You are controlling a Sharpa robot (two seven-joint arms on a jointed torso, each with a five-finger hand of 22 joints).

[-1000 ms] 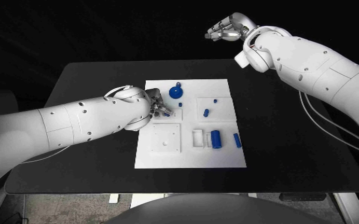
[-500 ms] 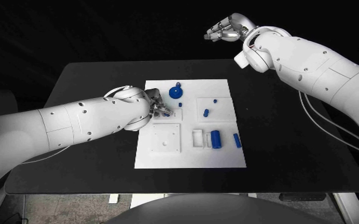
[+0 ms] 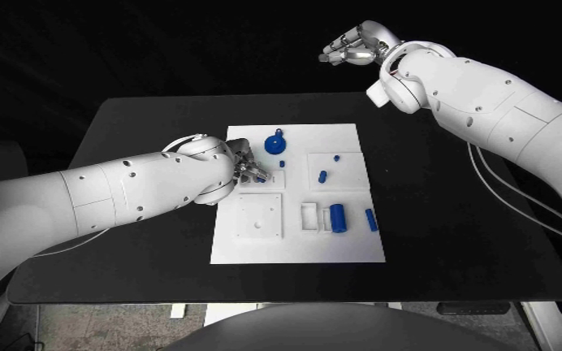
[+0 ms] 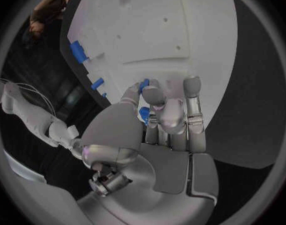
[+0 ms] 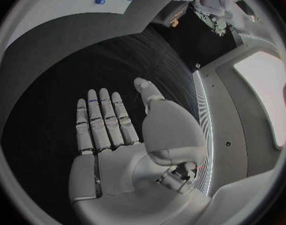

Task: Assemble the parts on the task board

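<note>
A black table [image 3: 140,123] sits against a dark backdrop, with the white task board [image 3: 352,249] lying at its middle. The robot's left hand [image 3: 244,168] is down on the board's left side, beside a raised square block [image 3: 257,214]. In the left wrist view its fingers [image 4: 191,92] are curled over the white plate, and a small blue part [image 4: 143,114] is pinched between the thumb and the neighbouring fingers. The right hand [image 3: 354,48] is raised beyond the table's far edge, well apart from the board. In the right wrist view that hand [image 5: 127,135] is flat, with straight fingers spread slightly and nothing in it.

On the board, a round blue knob [image 3: 275,143] stands near the far edge, just beyond the left hand. A short blue peg [image 3: 322,176] stands in a raised square near the board's centre, with a smaller blue stud [image 3: 336,158] just behind it. Near the right front, a blue cylinder [image 3: 339,218] lies just right of the white trays, and a slimmer blue bar [image 3: 371,219] lies just to its right, close to the board's edge.
</note>
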